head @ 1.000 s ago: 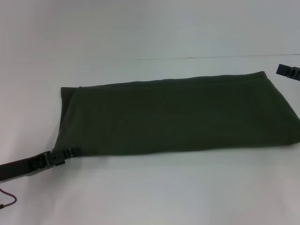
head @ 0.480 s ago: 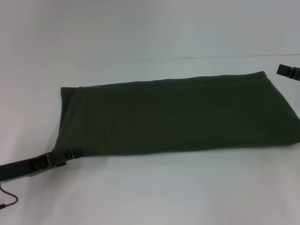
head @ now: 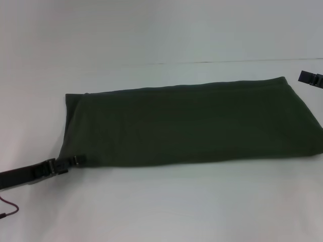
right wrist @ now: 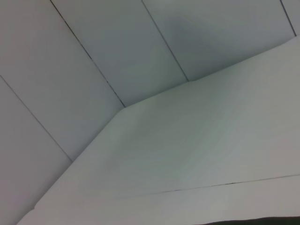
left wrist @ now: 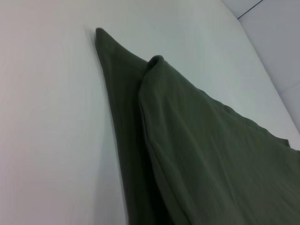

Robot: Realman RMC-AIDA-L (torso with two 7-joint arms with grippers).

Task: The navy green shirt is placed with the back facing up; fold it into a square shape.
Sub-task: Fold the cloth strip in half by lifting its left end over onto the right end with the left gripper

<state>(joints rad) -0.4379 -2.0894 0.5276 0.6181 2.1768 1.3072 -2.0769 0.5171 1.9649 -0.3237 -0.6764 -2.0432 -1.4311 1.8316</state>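
While the navy green shirt [head: 192,123] lay as a long band across mid-frame, you had the left gripper [head: 76,160] touching its lower-left corner, finger state unreadable, and the right gripper [head: 309,77] off its upper-right end.

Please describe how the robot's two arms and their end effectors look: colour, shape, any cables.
The left end effector is black and slim, with small blocky clamp-like parts, on a dark flat arm link. A thin red cable hangs beneath that arm. Only the black, blocky tip of the right end effector shows at the edge.
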